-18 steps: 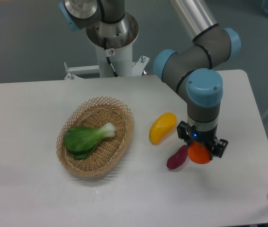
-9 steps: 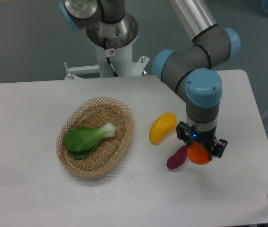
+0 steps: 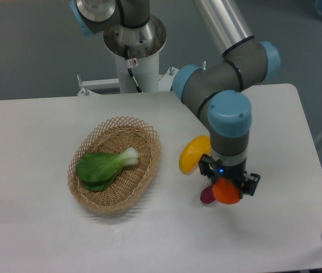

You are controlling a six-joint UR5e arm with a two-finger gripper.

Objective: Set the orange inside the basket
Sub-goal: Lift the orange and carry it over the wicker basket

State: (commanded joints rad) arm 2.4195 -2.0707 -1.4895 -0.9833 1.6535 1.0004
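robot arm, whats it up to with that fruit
The arm's tool is shut on the orange and has begun carrying it left, toward the basket. The orange now sits over the purple item, beside the yellow fruit. The basket holds only the green vegetable so far.

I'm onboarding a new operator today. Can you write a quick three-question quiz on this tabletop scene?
1. True or false: the orange is already in the basket.
2. What lies in the basket? A) yellow fruit B) green vegetable C) purple item
3. Which item is partly hidden behind the gripper?

Key:
1. False; the gripper holds it, right of the basket.
2. B, the green vegetable.
3. The purple item, below the yellow fruit.
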